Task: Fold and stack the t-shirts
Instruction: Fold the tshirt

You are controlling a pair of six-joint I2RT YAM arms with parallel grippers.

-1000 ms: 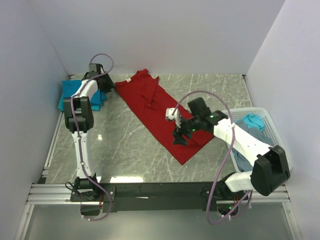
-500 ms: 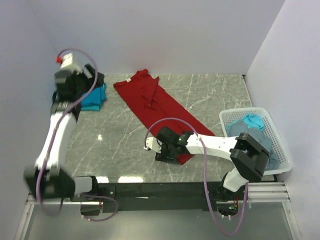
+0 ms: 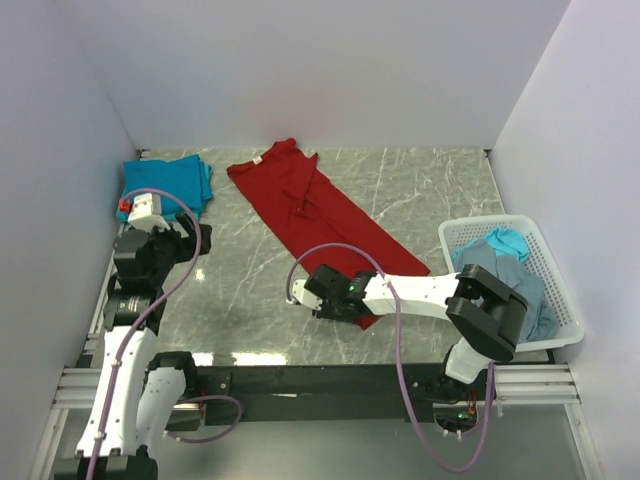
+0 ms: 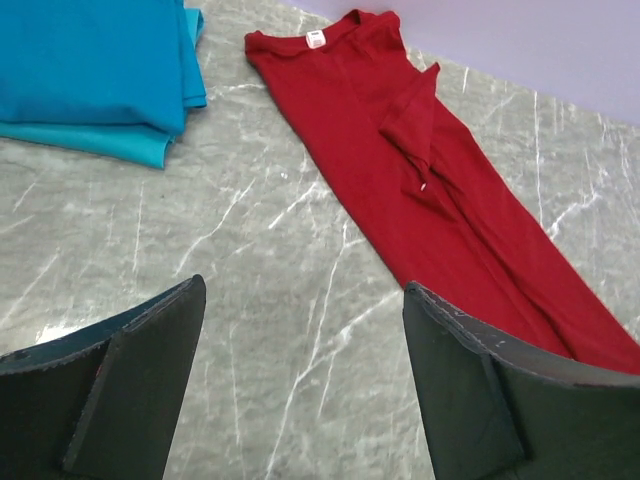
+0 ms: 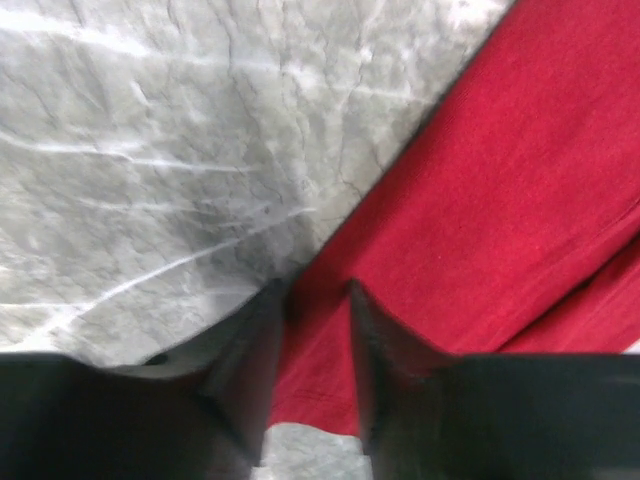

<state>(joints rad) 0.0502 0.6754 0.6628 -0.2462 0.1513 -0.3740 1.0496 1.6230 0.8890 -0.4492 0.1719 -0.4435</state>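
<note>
A bright red t-shirt [image 3: 320, 215] lies folded into a long strip, running diagonally from the back centre toward the front. My right gripper [image 3: 320, 300] is low at its near corner. In the right wrist view the fingers [image 5: 375, 340] straddle the hem of the red cloth [image 5: 480, 200], with a narrow gap between them and cloth lying flat in it. Folded teal t-shirts [image 3: 165, 180] are stacked at the back left. My left gripper [image 3: 190, 242] hovers open and empty in front of that stack, above bare table, and its view shows the teal stack [image 4: 90, 70] and the red t-shirt [image 4: 430, 190] beyond its own jaws [image 4: 300, 285].
At the right edge stands a white lattice basket [image 3: 500, 224]. Inside it are a crumpled grey-blue t-shirt [image 3: 512, 282] and a teal one [image 3: 505, 242]. White walls close in the grey marble table [image 3: 250, 270] on three sides. A dark rail [image 3: 320, 380] runs along its near edge.
My left arm pulled back from the teal stack toward the near left, and its jaws opened wide. My right gripper dropped to the red t-shirt's near corner, and its jaws narrowed around the hem.
</note>
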